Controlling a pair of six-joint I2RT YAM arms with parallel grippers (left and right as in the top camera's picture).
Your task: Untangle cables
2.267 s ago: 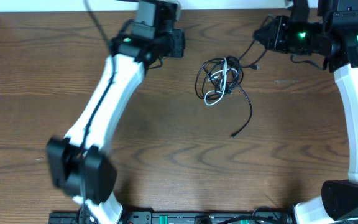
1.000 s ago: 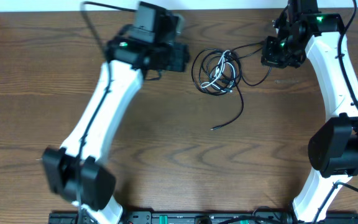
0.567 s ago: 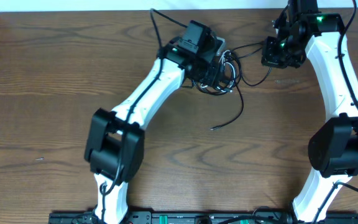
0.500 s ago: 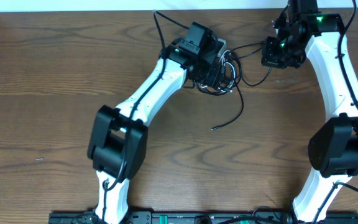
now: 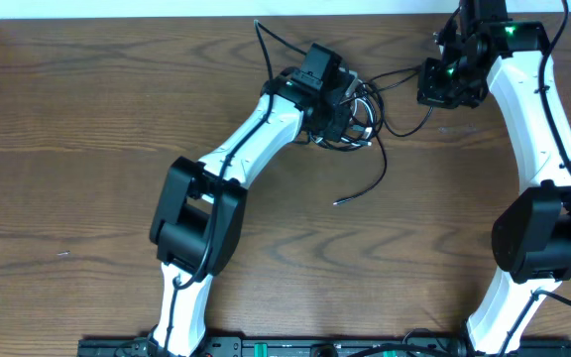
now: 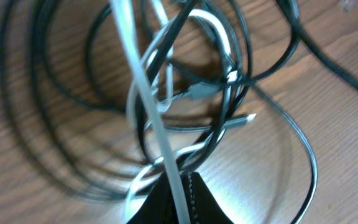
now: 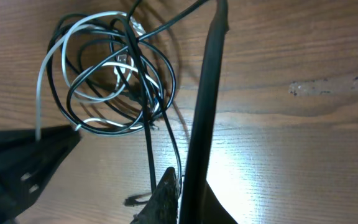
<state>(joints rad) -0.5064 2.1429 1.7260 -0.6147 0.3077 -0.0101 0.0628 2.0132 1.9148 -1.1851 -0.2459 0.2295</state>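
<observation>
The black cable and the white cable lie in one tangled coil at the table's back centre. The black cable's free plug end trails toward the front. My left gripper sits on the coil's left side, shut on the white cable, which runs up from between its jaws. My right gripper is to the right of the coil. It is shut on a strand of the black cable, which stretches from its jaws back to the coil.
My left arm reaches diagonally from the front base to the coil. My right arm runs along the right side. Thick black wires loop off the arm near the back edge. The arm bases line the front edge.
My left gripper swung right from beside the coil onto it and took hold of the white cable. The black free end slid a little left. My right gripper stayed put over the last second.
</observation>
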